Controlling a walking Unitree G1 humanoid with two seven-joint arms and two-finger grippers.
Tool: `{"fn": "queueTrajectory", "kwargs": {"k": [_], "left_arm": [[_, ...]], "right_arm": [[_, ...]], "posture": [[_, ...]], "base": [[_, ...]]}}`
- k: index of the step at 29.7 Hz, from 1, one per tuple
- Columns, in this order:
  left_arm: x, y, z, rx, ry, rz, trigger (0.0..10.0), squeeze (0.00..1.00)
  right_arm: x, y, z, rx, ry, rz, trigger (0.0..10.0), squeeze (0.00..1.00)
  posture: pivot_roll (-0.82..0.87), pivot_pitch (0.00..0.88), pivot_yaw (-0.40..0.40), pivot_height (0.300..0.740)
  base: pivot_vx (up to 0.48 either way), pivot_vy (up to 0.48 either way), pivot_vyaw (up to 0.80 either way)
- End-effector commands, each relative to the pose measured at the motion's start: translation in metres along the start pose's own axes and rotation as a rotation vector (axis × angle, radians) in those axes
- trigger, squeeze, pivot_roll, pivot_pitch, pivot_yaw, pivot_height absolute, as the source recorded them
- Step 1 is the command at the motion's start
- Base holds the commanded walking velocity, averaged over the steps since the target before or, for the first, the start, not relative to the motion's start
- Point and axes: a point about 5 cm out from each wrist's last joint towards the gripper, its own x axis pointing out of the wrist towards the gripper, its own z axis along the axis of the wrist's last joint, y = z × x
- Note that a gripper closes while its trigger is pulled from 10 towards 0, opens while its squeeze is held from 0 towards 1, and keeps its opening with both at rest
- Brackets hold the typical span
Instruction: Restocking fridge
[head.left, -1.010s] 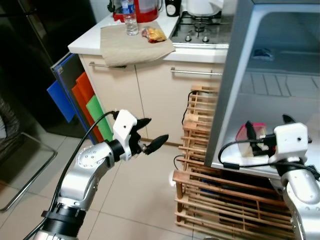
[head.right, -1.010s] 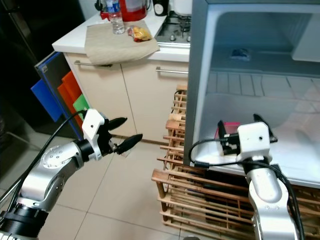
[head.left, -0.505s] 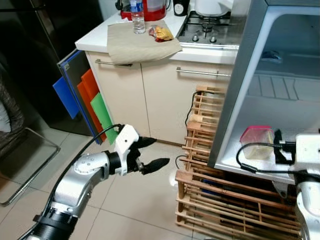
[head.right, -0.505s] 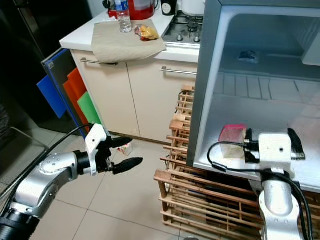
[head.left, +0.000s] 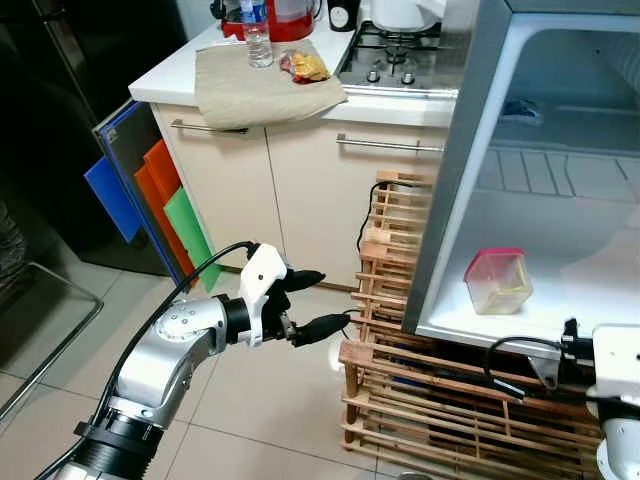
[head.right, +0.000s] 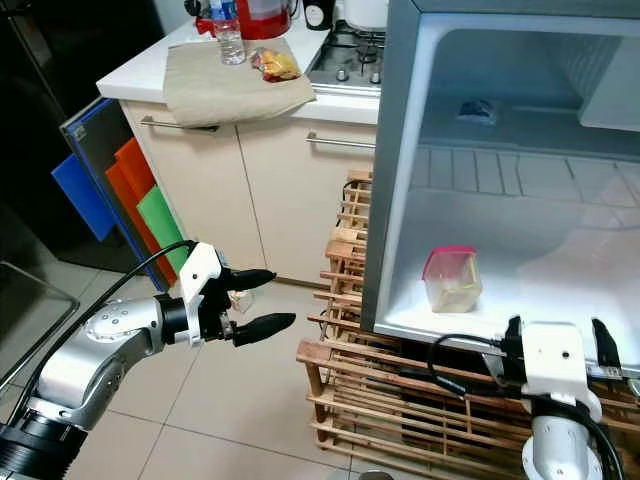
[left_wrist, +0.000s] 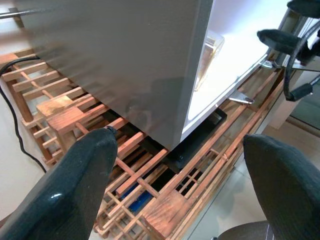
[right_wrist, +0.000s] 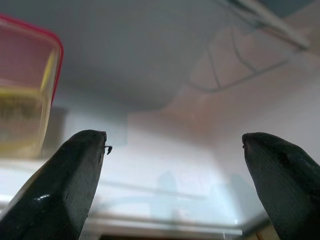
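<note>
1. While my right gripper (right_wrist: 175, 165) hangs low at the front edge of the fridge (head.right: 392, 150) floor, its two black fingers (right_wrist: 60, 190) stand spread wide with nothing between them.
2. My left gripper (head.left: 312, 300) is held out over the tiled floor (head.left: 260, 400), pointing toward the wooden crate rack (head.left: 450, 400) under the fridge; its fingers (left_wrist: 65, 195) are spread apart too and grip nothing.
3. Just past my right gripper, the pink-lidded container (head.right: 450, 280) lies on its side on the fridge's white bottom shelf (head.right: 540, 250), near that shelf's front left corner and apart from my fingers.
4. Deeper in, a small dark packet (head.right: 478, 108) lies on the upper shelf toward the back wall.
5. Left of the fridge, cream cabinets (head.left: 300, 190) stand with blue, orange and green boards (head.left: 160, 200) leaning against their left end.
6. On the counter (head.left: 170, 85) above, a beige cloth (head.left: 260, 88) drapes over the front edge, with a snack packet (head.left: 305, 67) on it and a water bottle (head.left: 258, 35) at its far edge.
7. Farthest back, a red jug (head.left: 292, 18) stands at the counter's rear and a gas hob (head.left: 400, 60) lies next to the fridge.
</note>
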Motion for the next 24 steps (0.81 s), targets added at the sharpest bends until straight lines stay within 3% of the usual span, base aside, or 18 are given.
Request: {"fn": "queueTrajectory", "kwargs": {"k": [1, 11, 20, 24], "left_arm": [[0.001, 0.001, 0.004, 0.014, -0.005, 0.003, 10.0, 0.0], [0.007, -0.005, 0.005, 0.036, -0.018, 0.003, 10.0, 0.0], [0.004, -0.005, 0.003, 0.036, -0.011, 0.015, 10.0, 0.0], [0.006, -0.004, 0.003, 0.043, -0.006, 0.012, 10.0, 0.0]], "right_arm": [[0.005, 0.0, 0.005, -0.005, -0.033, 0.0, 10.0, 0.0], [0.038, 0.018, 0.026, 0.042, -0.104, 0.033, 10.0, 0.0], [0.034, 0.021, 0.016, 0.059, -0.036, 0.03, 10.0, 0.0], [0.031, 0.035, 0.007, 0.101, 0.009, 0.079, 10.0, 0.0]], "posture": [[-0.16, 0.0, 0.058, 0.74], [-0.15, 0.0, 0.038, 0.74], [-0.15, 0.0, 0.041, 0.74], [-0.15, 0.0, 0.053, 0.74]], "base": [[0.0, 0.0, 0.0], [0.0, 0.0, 0.0], [0.0, 0.0, 0.0], [0.0, 0.0, 0.0]]}}
